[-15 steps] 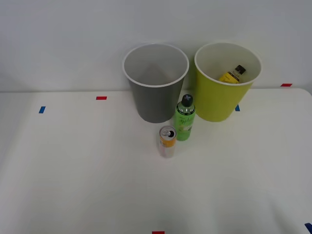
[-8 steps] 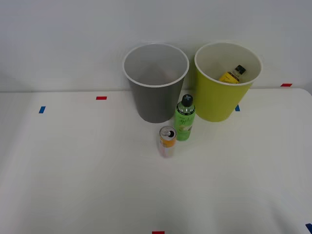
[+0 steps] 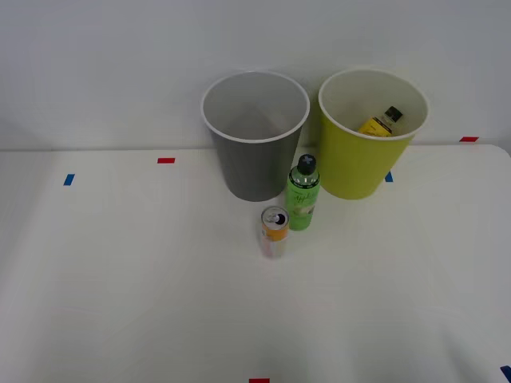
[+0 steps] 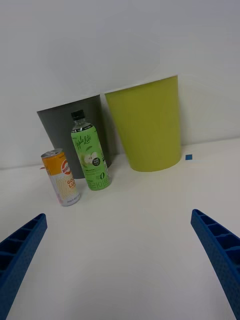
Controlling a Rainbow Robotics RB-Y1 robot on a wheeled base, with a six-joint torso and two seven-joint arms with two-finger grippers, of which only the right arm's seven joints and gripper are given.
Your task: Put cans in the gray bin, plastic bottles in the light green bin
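From the wrist view we saw our right hand (image 4: 120, 260) with its blue fingers (image 4: 20, 250) spread wide apart and holding nothing, facing the standing items across bare tabletop (image 3: 144, 287). The orange and white can (image 3: 274, 231) and the green bottle (image 3: 303, 203) both stood upright, close beside each other, toward the tabletop's far edge (the can nearer us). Behind them stood the gray bin (image 3: 254, 163), seemingly empty, and the light green bin (image 3: 363, 163), with the yellow bottle (image 3: 382, 122) lying inside.
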